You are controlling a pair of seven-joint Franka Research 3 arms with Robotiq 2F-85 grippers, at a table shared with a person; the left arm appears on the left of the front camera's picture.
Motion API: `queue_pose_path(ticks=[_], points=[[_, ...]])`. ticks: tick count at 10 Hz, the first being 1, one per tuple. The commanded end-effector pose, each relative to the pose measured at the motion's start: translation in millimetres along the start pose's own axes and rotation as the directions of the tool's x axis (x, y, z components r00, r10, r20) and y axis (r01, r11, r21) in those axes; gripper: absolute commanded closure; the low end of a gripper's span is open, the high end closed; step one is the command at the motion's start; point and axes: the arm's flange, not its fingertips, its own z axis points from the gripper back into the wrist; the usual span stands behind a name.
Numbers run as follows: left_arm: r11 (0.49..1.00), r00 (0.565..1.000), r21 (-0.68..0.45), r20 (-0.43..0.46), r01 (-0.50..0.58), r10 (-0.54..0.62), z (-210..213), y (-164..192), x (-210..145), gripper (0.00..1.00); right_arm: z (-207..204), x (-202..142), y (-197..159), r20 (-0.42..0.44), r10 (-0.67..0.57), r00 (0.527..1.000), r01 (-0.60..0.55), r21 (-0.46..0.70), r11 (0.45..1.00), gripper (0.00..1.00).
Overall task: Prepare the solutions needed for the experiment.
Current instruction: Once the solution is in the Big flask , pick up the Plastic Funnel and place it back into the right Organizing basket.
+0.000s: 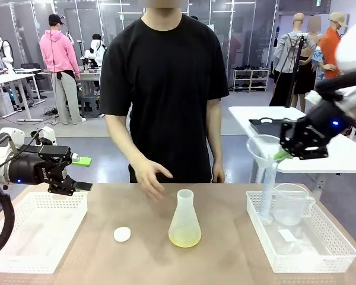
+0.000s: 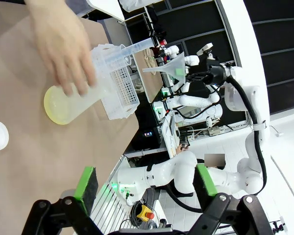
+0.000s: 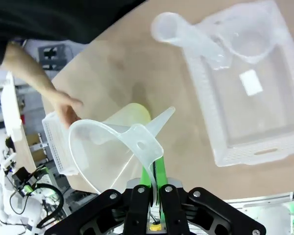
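Front view: at the lower left of the frame, a white perforated plastic basket [image 1: 24, 252] is seen on the light brown table [image 1: 225, 205]. A second white perforated basket [image 1: 311, 261] is seen at the lower right. A clear plastic measuring jug [image 1: 292, 205], a tall thin clear graduated cylinder [image 1: 266, 193] and a small white slip [image 1: 286, 235] are held in the second basket. Any markings on them are too faint to be read.

At bottom centre a small round white cap [image 1: 122, 234] is laid flat. Just right of it a frosted translucent plastic conical flask [image 1: 184, 217] is stood upright. The pale yellow-green clear liquid [image 1: 184, 239] is found in the flask's base as a shallow layer.

At middle left, above the first basket's far rim, the left gripper [image 1: 82, 173] is held with its jaws wide apart and nothing between them. White lettering on its black body is too small to be read.

At upper right, above the second basket, the right gripper [image 1: 285, 153] is clamped on a clear plastic funnel [image 1: 262, 148]. In the right wrist view the funnel's tab is seen pinched between the green pads [image 3: 146, 174].

Behind the flask and apart from it, the person's hand [image 1: 149, 177] is held open above the table.
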Motion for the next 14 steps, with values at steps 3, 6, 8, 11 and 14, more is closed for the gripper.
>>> queue_pose_path(ticks=[3, 6, 8, 11, 14], points=[[1.000, 1.000, -0.017, -0.001, -0.001, 0.001, 0.2, -1.2, 0.0, 0.00, 14.0, -4.5, -51.9, 0.029, -0.201, 0.979, 0.202, -0.014, 0.979, 1.00], [1.000, 1.000, -0.017, -0.001, -0.001, 0.001, 0.2, -1.2, 0.0, 0.00, 11.9, 1.7, -59.8, 0.028, -0.166, 0.986, 0.166, -0.004, 0.986, 1.00], [1.000, 1.000, -0.017, -0.001, -0.001, 0.001, 0.2, -1.2, 0.0, 0.00, 11.9, 1.7, -59.8, 0.028, -0.166, 0.986, 0.166, -0.004, 0.986, 1.00], [1.000, 1.000, -0.017, -0.001, -0.001, 0.001, 0.2, -1.2, 0.0, 0.00, 11.6, 0.6, -59.5, 0.028, -0.162, 0.986, 0.162, -0.002, 0.987, 0.97], [1.000, 1.000, -0.017, -0.001, -0.001, 0.001, 0.2, -1.2, 0.0, 0.00, -22.2, 18.2, -66.2, -0.005, -0.419, 0.908, 0.413, -0.147, 0.899, 0.97]])
